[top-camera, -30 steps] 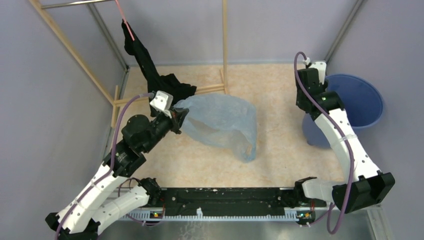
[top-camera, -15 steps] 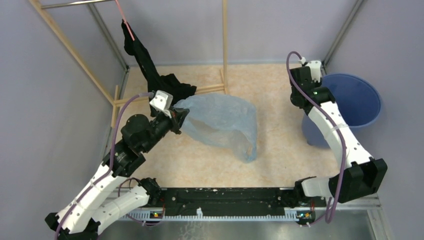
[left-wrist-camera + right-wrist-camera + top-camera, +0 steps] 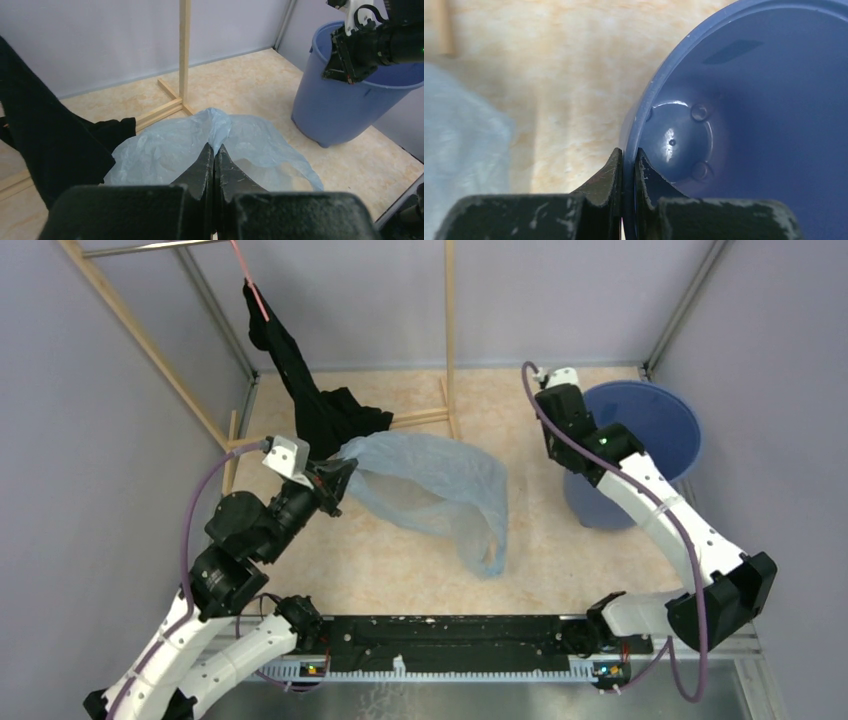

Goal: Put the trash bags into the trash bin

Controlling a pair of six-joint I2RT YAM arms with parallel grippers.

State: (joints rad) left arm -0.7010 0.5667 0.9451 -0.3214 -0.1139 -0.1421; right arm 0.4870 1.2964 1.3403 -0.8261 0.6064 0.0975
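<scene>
The left gripper (image 3: 214, 150) pinches the bag (image 3: 440, 480), seemingly by little film. The right gripper (image 3: 629, 155) clamps the bin (image 3: 330, 115) rim; a tug could tip it.

No legible text, labels or numbers anywhere.

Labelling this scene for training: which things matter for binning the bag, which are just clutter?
Job: thin pale-blue plastic film bag, pinched by left gripper; round blue plastic bucket, rim clamped by right gripper.
Lying about: black cloth garment; wooden-stick frame.
</scene>
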